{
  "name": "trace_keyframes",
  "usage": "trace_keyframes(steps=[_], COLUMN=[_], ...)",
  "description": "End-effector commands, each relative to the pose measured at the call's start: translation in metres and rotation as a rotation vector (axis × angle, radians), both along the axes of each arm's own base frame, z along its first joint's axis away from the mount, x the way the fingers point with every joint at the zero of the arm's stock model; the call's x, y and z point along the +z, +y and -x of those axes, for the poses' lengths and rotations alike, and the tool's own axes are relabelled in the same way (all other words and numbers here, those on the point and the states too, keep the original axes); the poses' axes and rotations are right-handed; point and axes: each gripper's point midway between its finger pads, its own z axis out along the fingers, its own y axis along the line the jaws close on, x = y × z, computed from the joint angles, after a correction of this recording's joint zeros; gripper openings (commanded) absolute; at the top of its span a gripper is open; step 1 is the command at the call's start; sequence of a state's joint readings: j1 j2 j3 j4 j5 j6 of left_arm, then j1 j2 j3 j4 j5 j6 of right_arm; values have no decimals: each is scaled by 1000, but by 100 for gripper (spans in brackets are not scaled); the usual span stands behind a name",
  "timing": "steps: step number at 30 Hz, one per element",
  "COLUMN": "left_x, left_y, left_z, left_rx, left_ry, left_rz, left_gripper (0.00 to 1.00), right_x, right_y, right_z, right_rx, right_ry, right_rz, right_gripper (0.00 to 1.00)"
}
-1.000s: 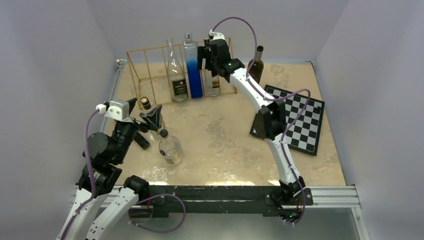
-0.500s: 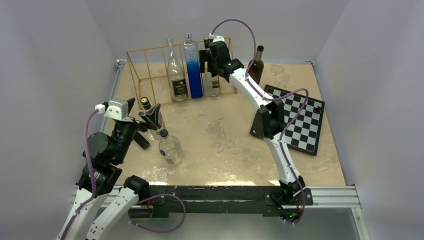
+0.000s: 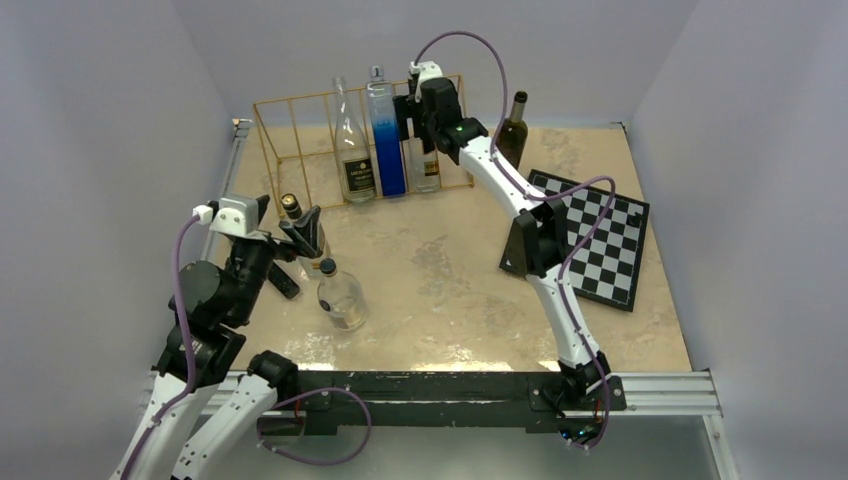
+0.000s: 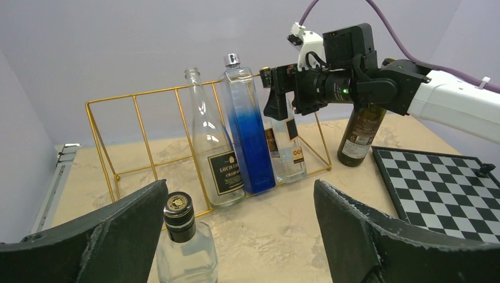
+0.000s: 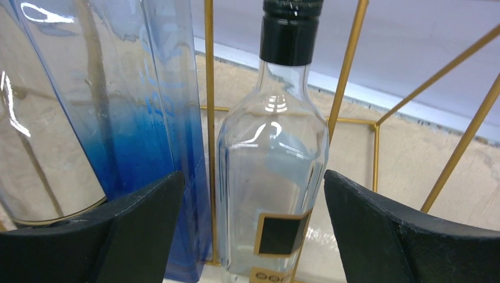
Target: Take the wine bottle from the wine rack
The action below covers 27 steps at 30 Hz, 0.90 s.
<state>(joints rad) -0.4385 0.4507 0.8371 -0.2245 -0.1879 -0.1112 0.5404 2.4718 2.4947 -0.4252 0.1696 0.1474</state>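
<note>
On beige tabletop point(image 3: 450, 290) btwn grey walls point(image 3: 100, 110), L hand point(image 4: 239, 197) & R hand point(image 5: 252, 180) gape, empty.

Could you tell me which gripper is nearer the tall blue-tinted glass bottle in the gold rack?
Right. The right gripper is beside the blue-tinted bottle, open, facing its clear black-capped neighbour; the left gripper is far in front.

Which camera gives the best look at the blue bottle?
The left wrist view: the blue bottle shows whole, cap to base. The top view shows it small; the right wrist view only part of its side.
</note>
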Motion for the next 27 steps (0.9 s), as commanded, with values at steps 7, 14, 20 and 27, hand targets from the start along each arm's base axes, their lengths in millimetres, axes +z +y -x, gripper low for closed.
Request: trace_keyframes(steps=[7,14,20,27], left_x=[7,9,13,13], left_y=[0,0,4,3], left_z=[-5,-5,-2,-5], left_rx=[11,11,25,26], left_ry=[-25,-26,-39,-33], left_rz=[7,9,12,9], left_gripper=[97,97,97,97], right_x=[55,57,52,53], right_y=[1,-4,3,10], right_z=[-36,-43,-51,-50], right_rx=[46,95,243,312], right_ry=[-316,-343,-489,-548], right_rz=[62,77,261,276], right_gripper=[92,91,90,77])
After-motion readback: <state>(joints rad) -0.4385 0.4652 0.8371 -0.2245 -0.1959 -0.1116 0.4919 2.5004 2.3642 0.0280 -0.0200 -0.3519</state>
